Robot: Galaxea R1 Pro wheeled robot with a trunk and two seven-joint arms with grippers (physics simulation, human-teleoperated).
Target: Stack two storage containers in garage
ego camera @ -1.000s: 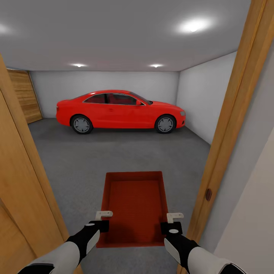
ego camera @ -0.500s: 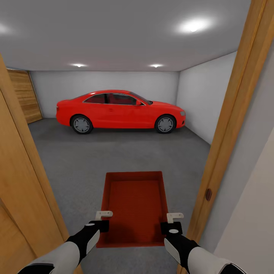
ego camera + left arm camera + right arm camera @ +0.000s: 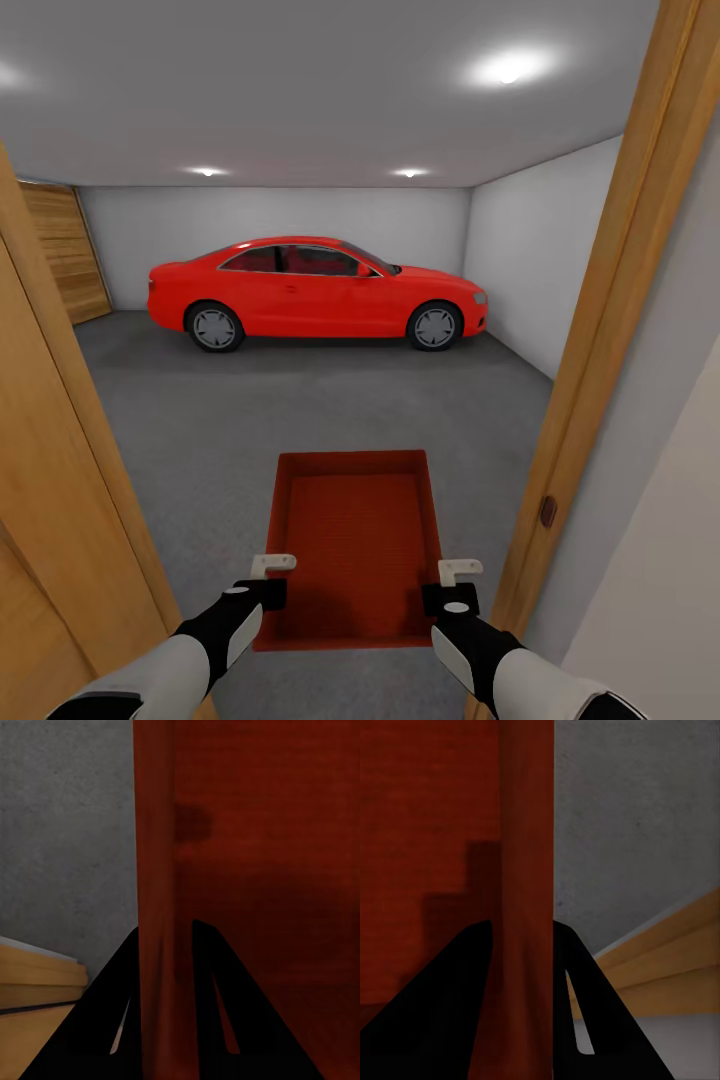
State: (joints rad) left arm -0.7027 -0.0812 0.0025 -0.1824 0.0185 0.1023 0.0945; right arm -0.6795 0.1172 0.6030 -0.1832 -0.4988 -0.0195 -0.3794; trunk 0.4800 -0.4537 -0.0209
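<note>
The robot was sitting in a wooden doorway looking into the garage, so here's the sweep from 9 o'clock over to 3. At about 9 o'clock the left door frame [image 3: 60,470] filled that side, and past it at 10 o'clock a wood door [image 3: 65,250] sat in the back corner. The left gripper [image 3: 272,578] was down at 7 o'clock, and in the left wrist view its fingers [image 3: 214,1005] were closed tight on the bin's left wall, one finger each side of it. The bin [image 3: 358,530] itself, orange-red and open-topped, was held out front at 6 o'clock between both arms, over the dark grey floor [image 3: 300,400] just inside the garage; can't really tell from the pics if it was touching the ground. Nothing in it as far as I could see. Straight ahead at 12 o'clock was a red car [image 3: 315,292], parked sideways near the white back wall, well apart from the bin. The right gripper [image 3: 458,585] at 5 o'clock was clamped on the bin's right wall the same way. The right door frame [image 3: 610,300] ran up the 3 o'clock side.
</note>
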